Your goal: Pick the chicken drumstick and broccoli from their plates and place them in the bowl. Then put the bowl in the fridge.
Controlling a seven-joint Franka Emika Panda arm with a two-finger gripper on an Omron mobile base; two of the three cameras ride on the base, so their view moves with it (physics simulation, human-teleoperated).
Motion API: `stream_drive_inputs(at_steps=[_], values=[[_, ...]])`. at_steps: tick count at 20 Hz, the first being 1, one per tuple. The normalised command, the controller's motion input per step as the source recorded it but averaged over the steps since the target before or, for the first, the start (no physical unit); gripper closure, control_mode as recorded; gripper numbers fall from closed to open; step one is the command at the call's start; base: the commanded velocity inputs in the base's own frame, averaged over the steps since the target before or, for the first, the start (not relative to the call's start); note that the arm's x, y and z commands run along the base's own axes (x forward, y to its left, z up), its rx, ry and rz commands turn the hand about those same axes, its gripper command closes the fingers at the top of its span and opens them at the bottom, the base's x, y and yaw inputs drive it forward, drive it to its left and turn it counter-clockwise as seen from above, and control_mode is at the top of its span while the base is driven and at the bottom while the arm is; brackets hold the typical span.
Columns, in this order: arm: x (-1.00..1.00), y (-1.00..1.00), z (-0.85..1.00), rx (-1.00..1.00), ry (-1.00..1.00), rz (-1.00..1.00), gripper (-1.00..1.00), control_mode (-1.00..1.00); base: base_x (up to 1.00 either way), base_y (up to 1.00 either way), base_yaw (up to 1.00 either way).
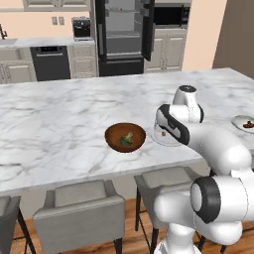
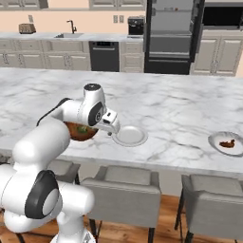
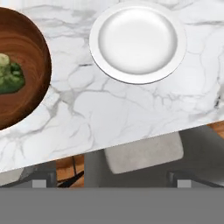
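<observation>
Pincer [image 2: 113, 132] spread wide above the counter edge; broccoli [image 3: 9, 74] sits in bowl [image 3: 26, 48]; both base views catch the drumstick [image 2: 228, 143].

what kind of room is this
A home kitchen, rendered rather than real. A long marble island counter has grey stools tucked under it, and along the back wall stand a black double-door fridge with its doors open, a dishwasher and a sink.

The tabletop [image 1: 59, 119] is white marble with grey veins. The bowl [image 1: 115, 137] is dark reddish-brown with a wood grain; the broccoli [image 1: 127, 139] in it is green with a paler stalk. Both plates [image 2: 130, 136] [image 2: 218, 141] are pale grey-white. The drumstick [image 2: 228, 143] is orange-brown. The fridge [image 1: 124, 34] is black with a grey interior.
</observation>
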Motion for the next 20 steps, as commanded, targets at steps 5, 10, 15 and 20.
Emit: stream_drive_inputs(at_steps=[5,10,15,20], values=[[0.00,0.00,0.00,0.00,0.00,0.00,-1.00,1.00,0.15,-0.71,-0.06],[0.00,0.00,0.00,0.00,0.00,0.00,-1.00,1.00,0.34,-0.60,0.00],[0.00,0.00,0.00,0.00,0.00,0.00,-1.00,1.00,0.46,-0.49,0.00],[0.00,0.00,0.00,0.00,0.00,0.00,-1.00,1.00,0.53,-0.45,0.00]])
